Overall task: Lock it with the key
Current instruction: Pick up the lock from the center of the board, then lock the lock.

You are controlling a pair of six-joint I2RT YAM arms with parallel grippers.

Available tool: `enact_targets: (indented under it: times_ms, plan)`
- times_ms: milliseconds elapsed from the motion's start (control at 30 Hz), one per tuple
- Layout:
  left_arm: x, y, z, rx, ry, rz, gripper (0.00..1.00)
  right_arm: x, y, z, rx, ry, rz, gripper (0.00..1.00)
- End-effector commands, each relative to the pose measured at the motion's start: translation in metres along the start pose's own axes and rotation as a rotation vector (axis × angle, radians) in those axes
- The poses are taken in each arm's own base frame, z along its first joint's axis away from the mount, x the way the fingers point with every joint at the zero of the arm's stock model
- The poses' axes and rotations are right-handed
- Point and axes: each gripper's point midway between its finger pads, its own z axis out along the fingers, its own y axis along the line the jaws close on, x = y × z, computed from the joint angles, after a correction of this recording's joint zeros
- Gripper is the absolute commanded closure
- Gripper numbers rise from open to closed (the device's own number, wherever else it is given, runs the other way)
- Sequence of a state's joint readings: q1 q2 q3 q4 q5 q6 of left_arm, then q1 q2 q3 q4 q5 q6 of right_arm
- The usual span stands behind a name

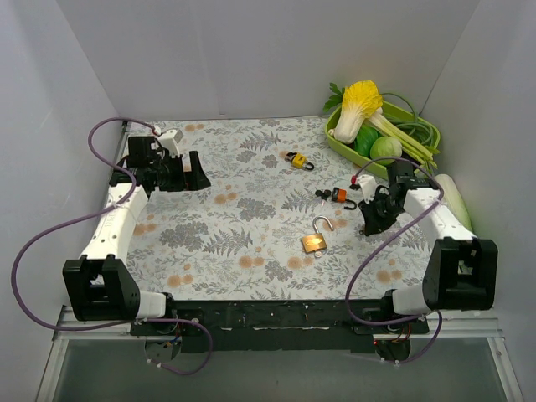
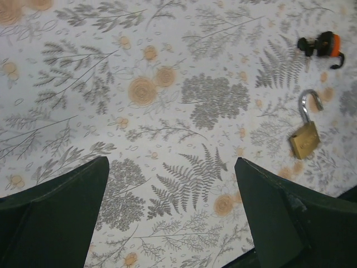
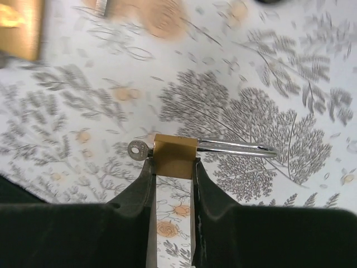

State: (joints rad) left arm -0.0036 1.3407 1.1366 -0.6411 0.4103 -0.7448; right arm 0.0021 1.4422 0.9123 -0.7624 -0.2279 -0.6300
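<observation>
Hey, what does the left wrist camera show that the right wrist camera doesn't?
Left wrist only: the left gripper open and empty, an orange-and-black item, and the brass padlock lying clearly with its shackle open. Right wrist only: the right gripper shut on a small padlock with a key in it. Both: the floral tablecloth, and perhaps that lying padlock, a blurred brass shape at the right view's corner.

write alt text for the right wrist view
Jaws of the right gripper clamp a brass padlock sideways, with a key in its left end and the steel shackle pointing right. A floral tablecloth lies behind.
</observation>
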Motion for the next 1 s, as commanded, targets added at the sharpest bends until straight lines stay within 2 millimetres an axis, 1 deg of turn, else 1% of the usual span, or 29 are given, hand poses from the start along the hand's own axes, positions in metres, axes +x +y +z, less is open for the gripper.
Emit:
enact_targets:
  times_ms: [0, 33, 67, 100, 167, 200, 233, 267, 300, 333, 367, 400, 433, 467, 500, 533, 600, 633, 667, 700, 733, 767, 800, 833, 867, 900, 933, 967]
  plan:
    - [-0.011, -0.061, -0.023, 0.333, 0.016, 0.099, 0.02, -0.045, 0.068, -0.050, -0.216, -0.175, -0.414, 0.99]
    - [-0.009, -0.067, -0.023, 0.389, 0.037, 0.098, 0.02, -0.050, 0.081, -0.058, -0.248, -0.191, -0.478, 0.99]
    - [-0.006, -0.075, -0.026, 0.440, 0.058, 0.102, 0.02, -0.059, 0.090, -0.067, -0.256, -0.209, -0.543, 0.99]
    - [-0.008, -0.089, -0.033, 0.536, 0.063, 0.093, 0.02, -0.058, 0.112, -0.072, -0.309, -0.193, -0.630, 0.99]
    - [-0.005, -0.100, -0.034, 0.619, 0.097, 0.055, 0.02, -0.067, 0.132, -0.079, -0.335, -0.214, -0.768, 0.99]
    - [-0.006, -0.110, -0.038, 0.681, 0.109, 0.045, 0.02, -0.072, 0.150, -0.084, -0.349, -0.219, -0.867, 0.99]
    - [-0.004, -0.116, -0.039, 0.712, 0.127, 0.037, 0.02, -0.076, 0.159, -0.086, -0.348, -0.229, -0.934, 0.99]
    - [0.003, -0.124, -0.034, 0.743, 0.176, 0.026, 0.02, -0.078, 0.167, -0.087, -0.350, -0.231, -0.986, 0.99]
    - [0.007, -0.131, -0.034, 0.762, 0.198, 0.030, 0.02, -0.080, 0.182, -0.089, -0.350, -0.224, -1.076, 0.99]
    - [0.009, -0.139, -0.034, 0.793, 0.222, 0.034, 0.03, -0.080, 0.189, -0.089, -0.351, -0.217, -1.132, 0.99]
    - [0.020, -0.150, -0.031, 0.822, 0.280, 0.029, 0.05, -0.080, 0.196, -0.089, -0.353, -0.208, -1.176, 0.99]
    - [0.025, -0.156, -0.029, 0.837, 0.307, 0.029, 0.05, -0.079, 0.209, -0.090, -0.358, -0.193, -1.255, 0.99]
    - [0.035, -0.168, -0.029, 0.859, 0.347, 0.038, 0.07, -0.077, 0.215, -0.089, -0.365, -0.176, -1.293, 0.99]
    - [0.039, -0.172, -0.027, 0.871, 0.367, 0.032, 0.07, -0.074, 0.221, -0.088, -0.371, -0.162, -1.336, 0.99]
    - [0.044, -0.175, -0.023, 0.880, 0.394, 0.018, 0.09, -0.071, 0.232, -0.088, -0.374, -0.146, -1.400, 0.99]
    - [0.053, -0.184, -0.022, 0.897, 0.428, 0.022, 0.10, -0.070, 0.237, -0.088, -0.377, -0.138, -1.433, 0.99]
    - [0.065, -0.192, -0.017, 0.913, 0.483, 0.015, 0.13, -0.068, 0.249, -0.089, -0.383, -0.134, -1.503, 0.99]
    - [0.075, -0.200, -0.018, 0.944, 0.507, 0.046, 0.15, -0.070, 0.254, -0.091, -0.383, -0.145, -1.523, 0.99]
    - [0.081, -0.207, -0.027, 1.007, 0.530, 0.046, 0.20, -0.071, 0.257, -0.092, -0.386, -0.148, -1.533, 0.99]
    - [0.085, -0.212, -0.033, 1.060, 0.528, 0.072, 0.21, -0.071, 0.262, -0.094, -0.399, -0.155, -1.548, 0.99]
    - [0.089, -0.217, -0.042, 1.108, 0.515, 0.108, 0.23, -0.074, 0.266, -0.098, -0.402, -0.170, -1.556, 0.99]
    - [0.096, -0.216, -0.048, 1.175, 0.472, 0.160, 0.24, -0.074, 0.270, -0.100, -0.413, -0.178, -1.557, 0.99]
    - [0.100, -0.215, -0.051, 1.191, 0.442, 0.196, 0.23, -0.074, 0.274, -0.103, -0.436, -0.187, -1.548, 0.99]
    - [0.096, -0.215, -0.058, 1.208, 0.363, 0.272, 0.22, -0.073, 0.278, -0.107, -0.448, -0.198, -1.550, 0.99]
    - [0.098, -0.212, -0.060, 1.230, 0.295, 0.346, 0.21, -0.074, 0.281, -0.110, -0.456, -0.213, -1.558, 0.99]
    - [0.108, -0.208, -0.062, 1.252, 0.266, 0.378, 0.16, -0.073, 0.284, -0.113, -0.461, -0.235, -1.574, 0.99]
    - [0.111, -0.207, -0.071, 1.259, 0.207, 0.462, 0.15, -0.072, 0.285, -0.115, -0.462, -0.241, -1.586, 0.99]
    - [0.112, -0.206, -0.071, 1.275, 0.135, 0.564, 0.13, -0.069, 0.288, -0.115, -0.470, -0.245, -1.604, 0.99]
